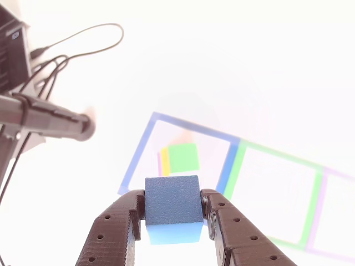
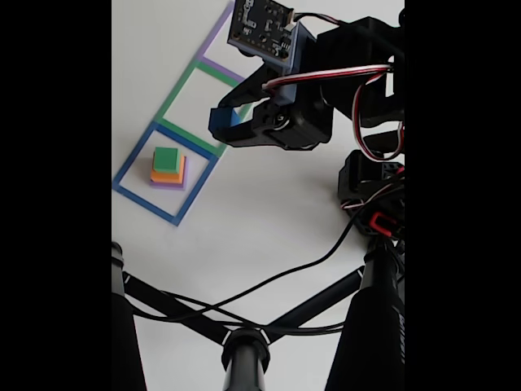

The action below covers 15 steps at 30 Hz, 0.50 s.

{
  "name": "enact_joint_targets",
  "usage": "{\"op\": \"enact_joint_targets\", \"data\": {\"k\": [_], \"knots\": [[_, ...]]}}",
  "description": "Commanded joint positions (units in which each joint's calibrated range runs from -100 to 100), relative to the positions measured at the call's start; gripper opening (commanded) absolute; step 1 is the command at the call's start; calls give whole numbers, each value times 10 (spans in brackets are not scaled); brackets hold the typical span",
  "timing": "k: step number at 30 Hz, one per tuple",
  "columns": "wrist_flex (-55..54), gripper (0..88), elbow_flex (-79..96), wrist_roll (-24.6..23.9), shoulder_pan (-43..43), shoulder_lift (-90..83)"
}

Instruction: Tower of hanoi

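My gripper [image 1: 173, 200] is shut on the small blue cube [image 1: 172, 208], which hangs in the air above the table. In the fixed view the gripper [image 2: 225, 122] holds the blue cube [image 2: 220, 120] over the near edge of the green square outline [image 2: 175, 92]. A stack [image 2: 168, 167] stands inside the blue square outline [image 2: 130, 167]: a green block on top, an orange block under it, a purple slab at the bottom. In the other view the stack [image 1: 182, 158] looks washed out inside the blue outline [image 1: 135, 160], beyond the cube.
A purple square outline [image 2: 213, 37] follows the green one. A black tripod [image 2: 244, 346] and loose cables [image 2: 326, 252] cross the near part of the table. A black rod [image 1: 50, 117] juts in from the left of the other view.
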Motion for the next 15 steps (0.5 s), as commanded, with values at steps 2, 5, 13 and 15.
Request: {"op": "enact_joint_targets", "data": {"k": [2, 5, 13, 15], "knots": [[-125, 12, 131, 59, 12, -32], [-223, 12, 227, 85, 18, -39], [-558, 13, 475, 85, 27, -17], [-610, 14, 501, 85, 24, 2]]}}
